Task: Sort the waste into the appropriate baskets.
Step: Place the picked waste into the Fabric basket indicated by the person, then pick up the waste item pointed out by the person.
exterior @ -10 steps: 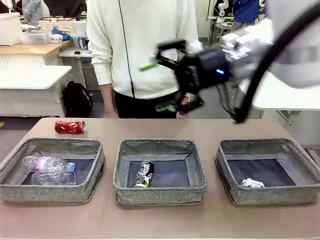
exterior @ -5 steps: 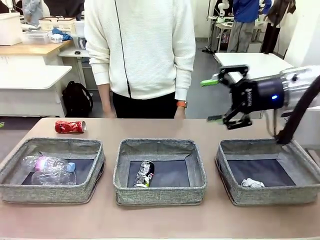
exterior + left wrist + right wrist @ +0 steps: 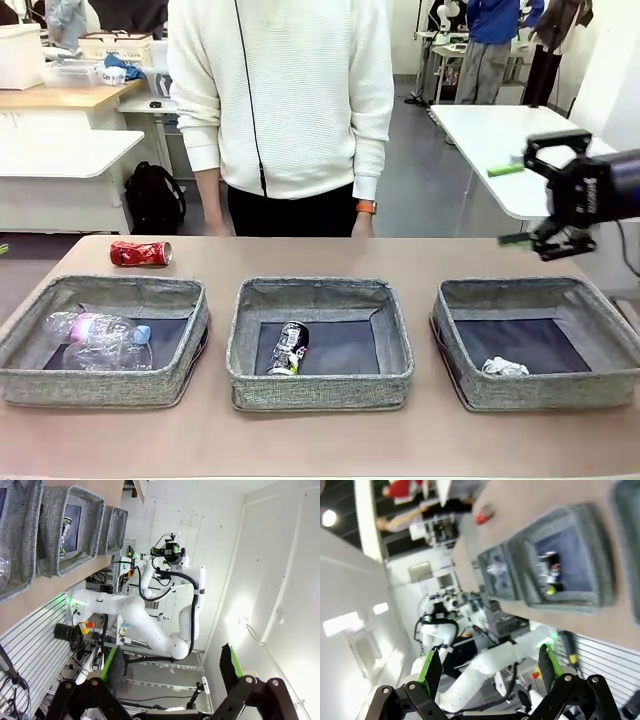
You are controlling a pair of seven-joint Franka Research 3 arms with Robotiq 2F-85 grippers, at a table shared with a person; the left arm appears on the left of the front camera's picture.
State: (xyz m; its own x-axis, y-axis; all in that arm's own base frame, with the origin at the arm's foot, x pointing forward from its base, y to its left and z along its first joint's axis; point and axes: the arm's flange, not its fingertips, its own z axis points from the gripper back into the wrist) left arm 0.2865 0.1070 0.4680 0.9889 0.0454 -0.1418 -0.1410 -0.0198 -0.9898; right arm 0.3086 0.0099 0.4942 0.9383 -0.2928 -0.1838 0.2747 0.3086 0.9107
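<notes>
Three grey baskets stand in a row: left (image 3: 100,386), middle (image 3: 320,390), right (image 3: 545,392). Clear plastic bottles (image 3: 95,340), one with a pink label and a blue cap, lie in the left basket. The middle one holds a black can (image 3: 288,348), the right one a white paper wad (image 3: 503,367). A red can (image 3: 140,253) lies on the table behind the left basket. My right gripper (image 3: 512,205) hangs open and empty above the right basket's far side. In the right wrist view the gripper (image 3: 489,669) is open, with the black can (image 3: 551,572) far off. My left gripper (image 3: 170,665) is open, holding nothing.
A person in a white sweater (image 3: 285,90) stands at the far edge, behind the middle basket, arms hanging down. The brown table (image 3: 320,440) has bare strips in front of and behind the baskets. White tables (image 3: 500,140) stand behind at the right.
My right arm has swung from in front of the person across to the far right, open and empty all the way. The waste and baskets have stayed put.
</notes>
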